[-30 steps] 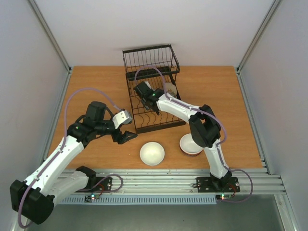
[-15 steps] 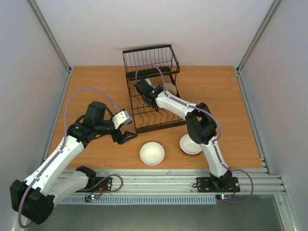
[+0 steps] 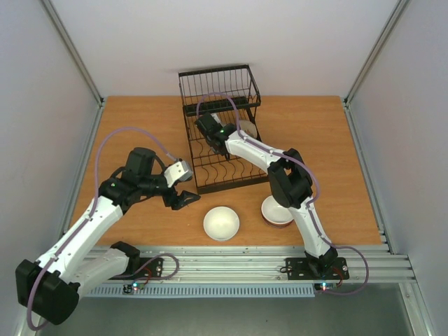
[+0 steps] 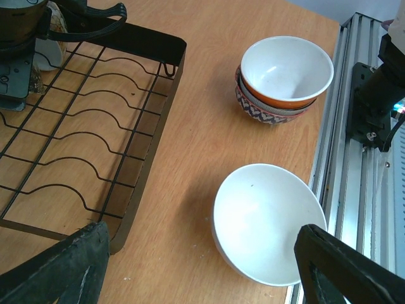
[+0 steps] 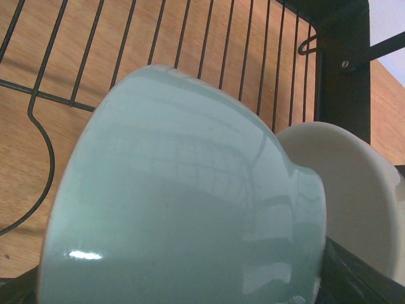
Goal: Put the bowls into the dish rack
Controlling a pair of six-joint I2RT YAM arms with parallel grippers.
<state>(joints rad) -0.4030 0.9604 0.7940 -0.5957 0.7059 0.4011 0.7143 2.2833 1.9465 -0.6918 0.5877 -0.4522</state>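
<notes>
Two bowls already concern the dish rack [image 3: 222, 143] in the overhead view: a cream bowl [image 3: 247, 129] stands on edge in the rack's far slots, and the right gripper [image 3: 210, 129] reaches over the rack just beside it, while the left gripper [image 3: 183, 200] hangs over the table [image 3: 140, 119] just off the rack's near left corner. A white bowl [image 3: 221, 222] sits on the table near that corner, closer to the left arm; a stack of bowls [image 3: 277, 211] lies off the rack's near right corner. From the left wrist, the left gripper stands wide apart and empty, and the white bowl [image 4: 269, 221] lies ahead and between its fingers, mouth up, with the stack [image 4: 285, 79], orange on top of a patterned one, beyond it and the rack's near corner [image 4: 114, 231] to one side. From the right wrist, the right gripper is clamped on a pale green bowl [image 5: 183, 209], tipped on edge over the rack's wires, just beside the cream bowl [image 5: 354, 202]; whether they touch is unclear.
</notes>
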